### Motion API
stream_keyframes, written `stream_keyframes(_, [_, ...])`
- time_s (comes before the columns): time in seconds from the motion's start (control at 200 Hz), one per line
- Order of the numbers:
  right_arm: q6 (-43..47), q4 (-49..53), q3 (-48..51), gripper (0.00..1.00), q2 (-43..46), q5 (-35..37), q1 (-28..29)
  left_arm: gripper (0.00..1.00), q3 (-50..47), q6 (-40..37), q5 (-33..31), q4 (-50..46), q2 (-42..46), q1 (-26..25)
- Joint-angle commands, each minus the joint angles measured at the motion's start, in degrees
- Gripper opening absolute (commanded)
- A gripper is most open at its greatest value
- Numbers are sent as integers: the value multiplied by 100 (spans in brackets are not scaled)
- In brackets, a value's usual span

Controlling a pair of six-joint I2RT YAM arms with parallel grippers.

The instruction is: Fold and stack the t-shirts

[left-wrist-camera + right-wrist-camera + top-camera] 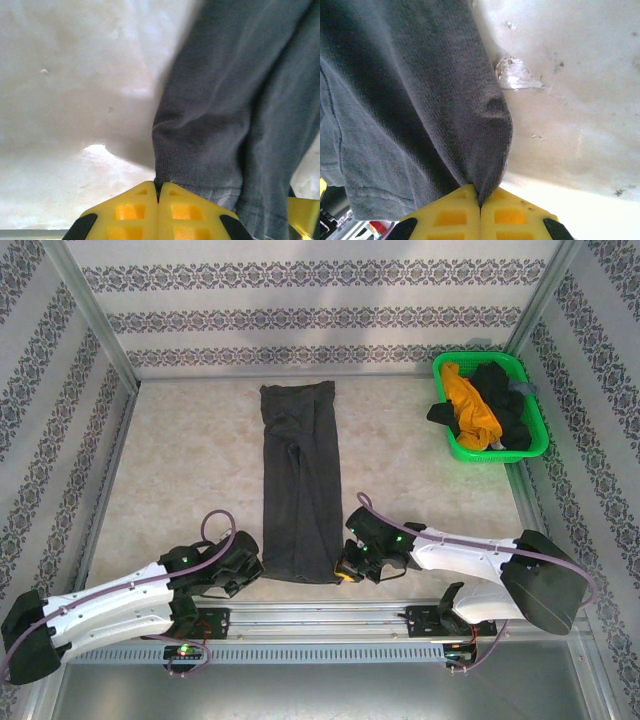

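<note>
At the near edge of the worktop (180, 460), left jaws and right jaws clamp the near corners of the strip-folded charcoal t-shirt (300, 480). Crosswise fold appears due: raise both corners evenly toward the far end.

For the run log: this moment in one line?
left gripper: shut on grey shirt | right gripper: shut on grey shirt | grey shirt: long strip on table | basket: more shirts
</note>
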State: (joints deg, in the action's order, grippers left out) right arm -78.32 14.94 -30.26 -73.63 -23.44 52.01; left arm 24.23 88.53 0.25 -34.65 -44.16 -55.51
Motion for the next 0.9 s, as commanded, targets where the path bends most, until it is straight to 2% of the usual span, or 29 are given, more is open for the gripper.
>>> stream_keyframes(0.0, [-70,647,-351,0,327,475,-62,0,386,-166,-416,-350,148,-39])
stream_keyframes(0.15, [221,1447,-962,0,646,811,-514,0,1052,-361,-936,-466,72,1])
stream_keyframes(0.225, [413,1609,-1319,0,569,808,-794,0,1293,-596,-960,-298,-140,267])
stream_keyframes(0.485, [1354,1727,-2951,0,-785,536,-1756,0,2036,-1981,64,985,-1545,2179])
stream_keyframes(0.575, [1565,1705,-3523,0,-1347,411,-1978,0,2206,-2242,536,1502,-2118,2795])
stream_keyframes(0.694, [1768,1806,-4271,0,-2045,405,-2236,0,2566,-2587,943,1983,-2910,3301])
stream_keyframes(0.894, [1874,1820,-5190,0,-3008,399,-2597,0,3191,-2957,1412,2470,-4140,3809])
